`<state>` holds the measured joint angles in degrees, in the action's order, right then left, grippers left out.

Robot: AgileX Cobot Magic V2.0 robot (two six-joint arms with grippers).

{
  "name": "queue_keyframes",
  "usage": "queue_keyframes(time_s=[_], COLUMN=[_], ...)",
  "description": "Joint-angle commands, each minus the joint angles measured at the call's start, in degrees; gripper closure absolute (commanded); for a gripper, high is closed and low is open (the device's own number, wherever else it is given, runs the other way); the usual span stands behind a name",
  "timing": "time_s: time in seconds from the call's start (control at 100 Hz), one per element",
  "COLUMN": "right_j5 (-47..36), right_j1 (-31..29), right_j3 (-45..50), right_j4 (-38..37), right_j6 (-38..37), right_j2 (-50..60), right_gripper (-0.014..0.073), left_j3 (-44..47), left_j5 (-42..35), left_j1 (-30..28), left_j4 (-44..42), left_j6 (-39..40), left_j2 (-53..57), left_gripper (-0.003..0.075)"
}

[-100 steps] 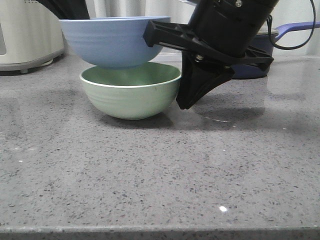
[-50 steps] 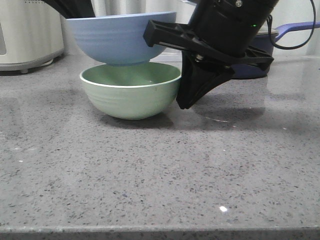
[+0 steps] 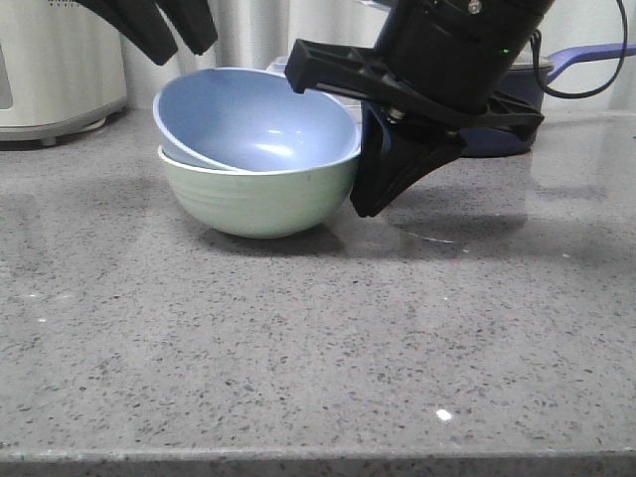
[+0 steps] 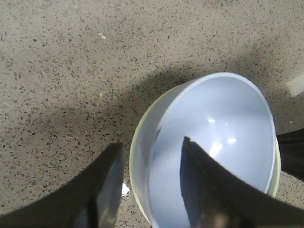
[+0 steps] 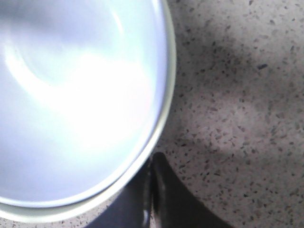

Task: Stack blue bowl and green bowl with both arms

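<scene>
Now blue bowl (image 3: 253, 119) tilted inside green bowl (image 3: 260, 199), left hand (image 3: 167, 25) above.

I count two bowls: one blue bowl (image 3: 253, 119) and one green bowl (image 3: 260, 199). One white appliance (image 3: 55, 65), one navy pot (image 3: 522, 99), one counter (image 3: 318, 338).

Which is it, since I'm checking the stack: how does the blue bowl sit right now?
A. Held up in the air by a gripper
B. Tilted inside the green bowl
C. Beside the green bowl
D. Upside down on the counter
B: the blue bowl rests tilted inside the green bowl, with the left gripper open above it.
</scene>
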<state>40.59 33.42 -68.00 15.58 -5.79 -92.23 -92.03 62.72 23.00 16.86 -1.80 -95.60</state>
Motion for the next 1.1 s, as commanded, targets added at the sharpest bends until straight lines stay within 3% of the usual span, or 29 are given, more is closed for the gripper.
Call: queue_keyframes(time_s=[0.0,0.32,0.75,1.09], right_j5=[-2.3,-2.3,3.04,0.25], right_j1=[-0.07,-0.07,-2.67,-8.52], right_j3=[-1.25,-1.25,-0.79,6.37], right_j4=[0.68,0.68,-0.75,-1.6], right_j6=[0.42,0.42,0.42,0.42], right_j2=[2.21,2.21,2.73,12.04], right_gripper=[0.0667,0.0667,0.0667,0.0667], left_j3=[-1.89,-1.89,5.19,17.08], left_j5=[-0.95,-0.83,-5.9,-11.17], left_j1=[0.49,0.49,-0.18,-10.09], left_j4=[1.81,1.57,-8.13,-9.68], left_j6=[0.03,0.03,2.61,2.7], left_j2=[2.34,3.25,12.71,24.13], left_gripper=[0.0405,0.0405,0.0406,0.0435])
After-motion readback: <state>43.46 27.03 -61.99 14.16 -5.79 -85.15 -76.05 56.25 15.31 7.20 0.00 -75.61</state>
